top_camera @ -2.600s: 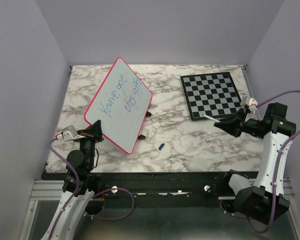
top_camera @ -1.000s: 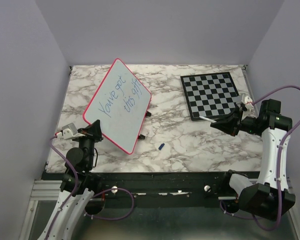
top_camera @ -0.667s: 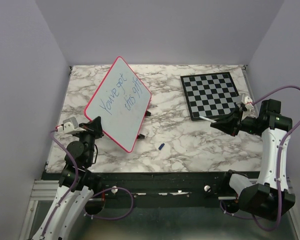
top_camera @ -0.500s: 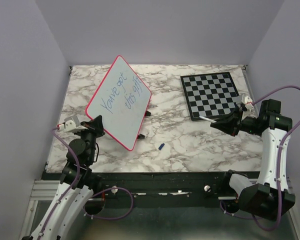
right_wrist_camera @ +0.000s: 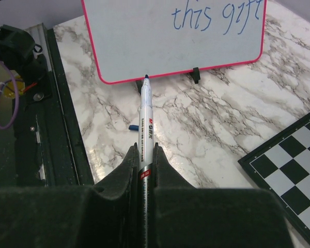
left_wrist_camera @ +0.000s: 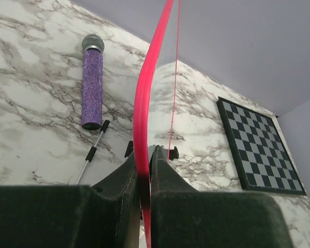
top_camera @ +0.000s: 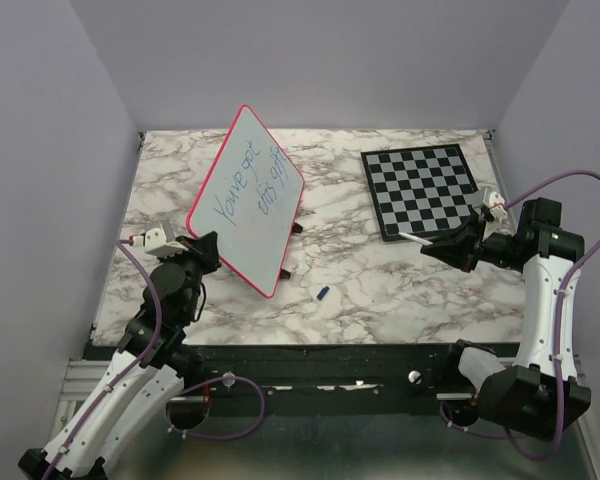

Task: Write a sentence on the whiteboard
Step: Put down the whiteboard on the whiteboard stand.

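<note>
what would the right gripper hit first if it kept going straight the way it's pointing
Probably the whiteboard, near its pink rim: the marker in the right gripper aims there over the table; depth unclear.

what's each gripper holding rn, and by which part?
Left gripper is clamped on the whiteboard at the pink rim of its near-left edge. Right gripper holds the marker by its barrel, tip sticking out.
</note>
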Available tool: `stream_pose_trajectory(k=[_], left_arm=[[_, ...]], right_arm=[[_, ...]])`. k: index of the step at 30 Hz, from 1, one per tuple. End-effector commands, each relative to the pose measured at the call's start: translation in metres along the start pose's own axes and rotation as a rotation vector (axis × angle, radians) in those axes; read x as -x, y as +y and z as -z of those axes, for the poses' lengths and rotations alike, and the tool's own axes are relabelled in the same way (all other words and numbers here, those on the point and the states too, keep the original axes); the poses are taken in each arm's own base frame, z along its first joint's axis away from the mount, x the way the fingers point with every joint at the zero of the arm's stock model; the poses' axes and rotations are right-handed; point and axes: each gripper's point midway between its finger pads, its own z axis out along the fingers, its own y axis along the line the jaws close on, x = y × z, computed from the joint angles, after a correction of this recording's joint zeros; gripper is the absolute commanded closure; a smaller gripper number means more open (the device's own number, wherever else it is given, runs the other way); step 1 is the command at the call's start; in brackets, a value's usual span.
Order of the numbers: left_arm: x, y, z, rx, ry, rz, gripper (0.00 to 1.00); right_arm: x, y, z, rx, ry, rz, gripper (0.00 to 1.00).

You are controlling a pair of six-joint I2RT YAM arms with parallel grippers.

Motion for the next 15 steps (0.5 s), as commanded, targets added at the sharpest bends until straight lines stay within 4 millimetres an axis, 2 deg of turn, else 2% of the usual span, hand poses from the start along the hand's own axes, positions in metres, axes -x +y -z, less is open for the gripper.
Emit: stream_pose_trajectory(k=[1, 5, 11, 15], left_arm=[[-0.042, 0.05, 0.023, 0.193, 0.223, -0.166, 1.0], [-0.054, 0.062, 0.029, 0.28, 0.288, -0.133, 1.0], [-0.062, 0.085, 0.039, 0.415, 0.335, -0.14, 1.0], [-0.061, 0.089, 0.04, 0.465, 0.339, -0.164, 1.0]], right_arm=[[0.005, 0.027, 0.0, 0.035, -0.013, -0.143, 1.0], [0.005, 0.028, 0.0, 0.032, -0.012, -0.139, 0.99], [0.006, 0.029, 0.0, 0.034, -0.013, -0.14, 0.99], [0.006, 0.028, 0.0, 0.034, -0.013, -0.14, 0.99]])
